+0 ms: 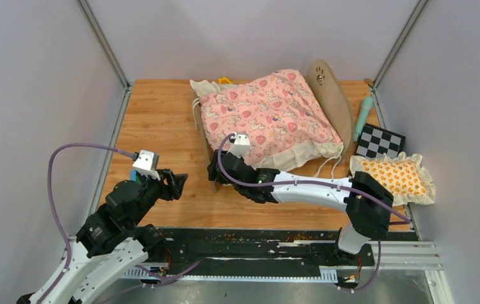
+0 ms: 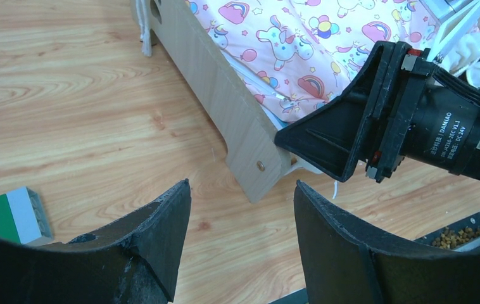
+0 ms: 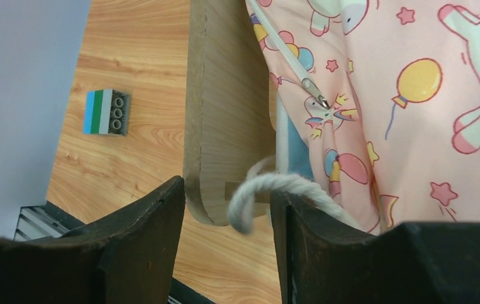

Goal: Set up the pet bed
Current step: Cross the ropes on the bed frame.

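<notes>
- The pet bed [image 1: 269, 120] stands toward 12 o'clock on the counter [image 1: 161, 120]; its headboard [image 1: 329, 95] is at the 2 o'clock end and its footboard [image 3: 225, 126] at the 8 o'clock end; the pink quilt [image 3: 415, 82] is spread over the top, with a strip of blue mattress showing beside the footboard.
- The right hand [image 1: 215, 171] is at the bed's 7 o'clock corner; its jaws stand apart and grip nothing; the footboard's rounded lower corner and a loop of white cord [image 3: 256, 190] lie in the gap between them, the cord just beside one finger.
- The left hand [image 1: 180, 185] hangs over bare counter at about 8 o'clock from the bed, well open and empty; a small striped block [image 2: 9, 215] lies near it.
- The step looks like finishing the quilt at the foot end; the frilled pillow [image 1: 397, 177] lies apart at 4 o'clock from the bed.
- To do it well, I would draw the right hand straight back toward 6 o'clock with the jaws wide, so the cord slips free rather than snagging and pulling the quilt askew; keep the fingers off the footboard, since the light frame would probably slide; hold the left hand clear.
</notes>
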Action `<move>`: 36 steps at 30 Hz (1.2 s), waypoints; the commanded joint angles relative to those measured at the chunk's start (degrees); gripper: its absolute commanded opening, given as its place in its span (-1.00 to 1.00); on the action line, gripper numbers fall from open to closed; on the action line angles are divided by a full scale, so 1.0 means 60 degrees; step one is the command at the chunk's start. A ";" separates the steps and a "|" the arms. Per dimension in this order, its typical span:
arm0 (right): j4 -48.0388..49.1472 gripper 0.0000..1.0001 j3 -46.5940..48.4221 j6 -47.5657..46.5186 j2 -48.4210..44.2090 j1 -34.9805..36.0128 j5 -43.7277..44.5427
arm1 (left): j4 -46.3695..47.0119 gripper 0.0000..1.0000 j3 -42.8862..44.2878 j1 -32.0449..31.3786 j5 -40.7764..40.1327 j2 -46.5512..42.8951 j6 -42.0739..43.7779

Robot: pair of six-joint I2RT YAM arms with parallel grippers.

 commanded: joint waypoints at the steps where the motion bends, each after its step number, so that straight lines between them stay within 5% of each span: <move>1: -0.1125 0.06 0.0770 -0.0237 -0.0193 0.0124 0.0584 | 0.0375 0.36 -0.0055 -0.0028 0.0092 -0.0010 0.0086; 14: -0.0984 0.05 0.0532 -0.0795 -0.0757 0.0178 0.0473 | 0.0418 0.36 -0.0086 -0.0031 0.0125 0.0005 0.0101; 25: -0.0124 0.00 -0.1798 -0.3558 -0.3286 0.0182 -0.1236 | 0.1103 0.49 -0.0134 -0.0037 0.0402 0.0671 0.0460; 28: 0.0685 -0.01 -0.3458 -0.4274 -0.4335 0.0182 -0.1707 | 0.1671 0.65 -0.0149 -0.0030 0.0342 0.1329 0.0342; 36: 0.5400 -0.03 -0.7109 -0.5503 -0.5345 0.0302 -0.2279 | 0.3304 0.66 -0.0431 -0.0028 0.0238 0.2894 0.0072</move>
